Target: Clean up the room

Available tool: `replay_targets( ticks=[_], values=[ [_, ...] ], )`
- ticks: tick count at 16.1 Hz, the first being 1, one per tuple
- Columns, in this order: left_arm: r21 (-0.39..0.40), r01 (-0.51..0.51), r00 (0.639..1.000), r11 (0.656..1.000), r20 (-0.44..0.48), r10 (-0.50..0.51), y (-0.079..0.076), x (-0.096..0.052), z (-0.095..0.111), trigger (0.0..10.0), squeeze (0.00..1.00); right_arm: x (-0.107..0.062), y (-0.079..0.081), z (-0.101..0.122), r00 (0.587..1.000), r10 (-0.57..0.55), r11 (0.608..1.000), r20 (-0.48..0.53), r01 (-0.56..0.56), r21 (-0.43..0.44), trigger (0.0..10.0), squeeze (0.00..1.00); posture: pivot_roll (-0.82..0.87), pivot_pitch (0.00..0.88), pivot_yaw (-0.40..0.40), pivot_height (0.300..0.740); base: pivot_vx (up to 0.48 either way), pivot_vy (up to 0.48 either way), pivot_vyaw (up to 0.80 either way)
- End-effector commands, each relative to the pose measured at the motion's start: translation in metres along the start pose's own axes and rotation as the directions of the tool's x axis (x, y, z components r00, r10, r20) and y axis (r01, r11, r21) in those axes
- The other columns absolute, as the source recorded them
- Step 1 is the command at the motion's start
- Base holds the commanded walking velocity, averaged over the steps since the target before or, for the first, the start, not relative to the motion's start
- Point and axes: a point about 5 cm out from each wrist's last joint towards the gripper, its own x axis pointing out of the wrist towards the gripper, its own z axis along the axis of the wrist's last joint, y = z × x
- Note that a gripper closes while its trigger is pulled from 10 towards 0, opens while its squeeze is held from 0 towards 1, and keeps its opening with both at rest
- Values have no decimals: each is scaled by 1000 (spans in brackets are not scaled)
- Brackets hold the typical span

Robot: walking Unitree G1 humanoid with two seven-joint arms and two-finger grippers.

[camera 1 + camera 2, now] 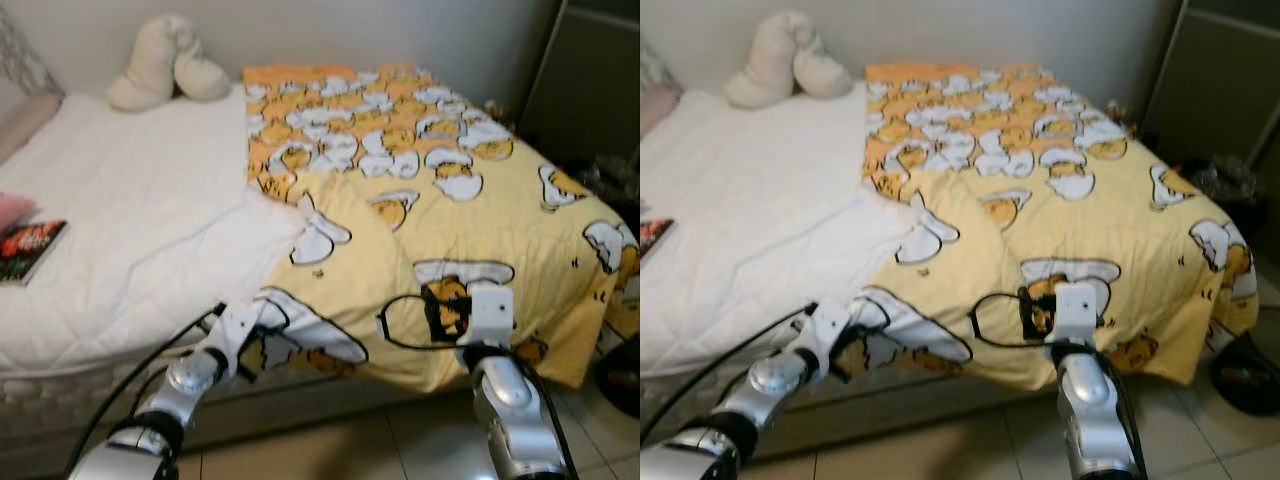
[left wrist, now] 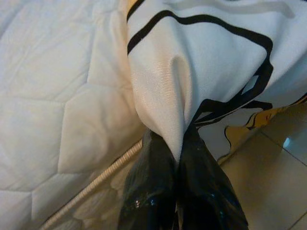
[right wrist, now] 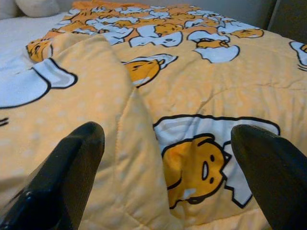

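Left tool (image 2: 180, 158) is pinching the quilt (image 1: 470, 210) corner; right tool (image 3: 168, 167) is hovering open above it. Pulling evenly across the bed (image 1: 130, 200) should spread it flat.

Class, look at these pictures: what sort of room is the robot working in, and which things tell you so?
Most likely a bedroom: a bed with a white mattress, a yellow cartoon-print quilt spread over it, and a cream pillow against the wall.

Head pair high above the bed (image 1: 120, 200), facing down; wrist views close against the same quilt (image 3: 201, 81).
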Motion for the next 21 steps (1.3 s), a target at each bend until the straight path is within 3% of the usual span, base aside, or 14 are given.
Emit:
replay_targets(
  ticks=[1,11,12,13,14,18,21],
  values=[
    [14,-8,1000,1000,14,8,5,0,5,10000,0,0,1,0,1000,6,1000,4,-6,16,10000,0,52,0,58,740,0,0,0],
    [14,-8,1000,1000,14,8,5,0,5,10000,0,0,1,0,1000,6,1000,4,-6,16,10000,0,52,0,58,740,0,0,0],
    [37,203,979,979,0,-203,-30,-2,-10,10000,0,-6,-5,-4,1000,26,1000,16,-27,12,10000,0,71,0,-7,740,0,0,0],
    [21,373,928,928,3,-373,-68,-6,-20,10000,0,-17,-9,-5,998,54,999,23,-54,3,10000,0,75,0,-8,740,0,0,0],
    [11,403,915,915,8,-403,-76,-7,-21,10000,0,-20,-9,-5,998,63,998,23,-63,2,10000,0,75,0,-6,740,0,0,0],
    [21,421,907,907,11,-422,-78,-7,-20,10000,0,-20,-6,-7,997,72,997,20,-72,2,10000,0,69,0,-4,740,0,0,0],
    [67,509,861,858,-32,-508,-89,-11,-27,10000,0,-25,-7,-9,997,79,997,12,-79,3,10000,0,63,0,-2,740,0,0,0]
  ],
)
